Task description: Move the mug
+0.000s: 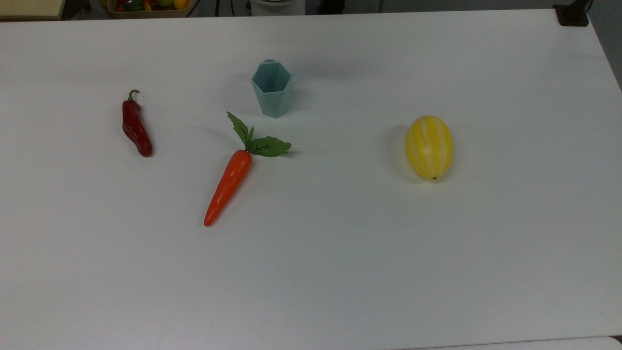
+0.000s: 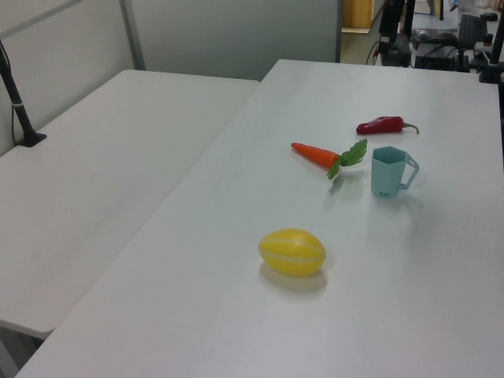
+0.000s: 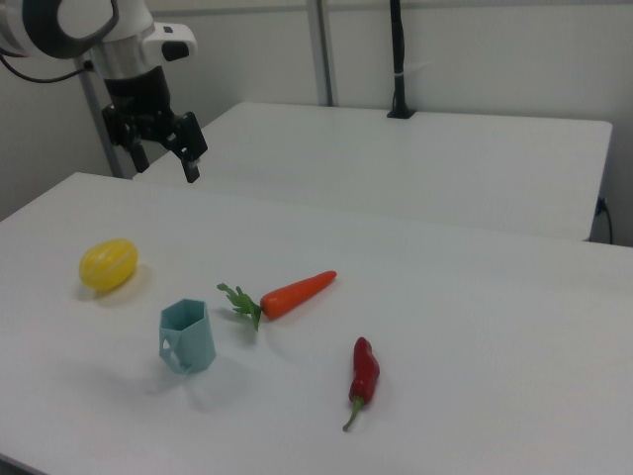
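The mug [image 1: 272,90] is a small pale teal cup with faceted sides, standing upright on the white table [image 1: 340,272]. The left view shows the mug [image 2: 386,173] with its handle pointing to the left view's right. In the right view the mug [image 3: 188,336] stands near the front left. My gripper [image 3: 163,160] hangs high above the table's far left part in the right view, well away from the mug. Its fingers are spread open with nothing between them.
An orange carrot [image 1: 228,187] with green leaves lies beside the mug. A red chili [image 1: 136,129] lies at the top view's left and a yellow striped melon [image 1: 429,147] at its right. A second table [image 2: 102,181] adjoins at the left view's left.
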Robot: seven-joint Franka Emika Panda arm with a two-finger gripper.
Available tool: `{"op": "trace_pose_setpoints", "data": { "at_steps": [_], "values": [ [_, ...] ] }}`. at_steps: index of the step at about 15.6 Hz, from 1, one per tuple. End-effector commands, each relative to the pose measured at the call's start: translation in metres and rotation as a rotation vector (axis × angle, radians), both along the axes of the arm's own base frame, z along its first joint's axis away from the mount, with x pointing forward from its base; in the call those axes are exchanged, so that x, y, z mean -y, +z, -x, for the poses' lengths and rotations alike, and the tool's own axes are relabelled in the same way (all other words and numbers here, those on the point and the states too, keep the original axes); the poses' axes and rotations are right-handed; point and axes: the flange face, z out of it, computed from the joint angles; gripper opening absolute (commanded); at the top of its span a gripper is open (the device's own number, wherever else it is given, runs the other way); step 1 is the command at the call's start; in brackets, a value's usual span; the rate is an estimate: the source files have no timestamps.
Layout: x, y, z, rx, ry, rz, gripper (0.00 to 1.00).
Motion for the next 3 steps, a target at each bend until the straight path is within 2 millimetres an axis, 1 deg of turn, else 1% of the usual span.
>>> {"op": "trace_pose_setpoints", "data": {
  "at_steps": [1, 3],
  "values": [
    [-0.0029, 0.0028, -0.0014, 0.018, 0.023, -0.015, 1.0],
    [-0.0038, 0.0028, -0.0007, 0.017, 0.024, -0.015, 1.0]
  ]
}}
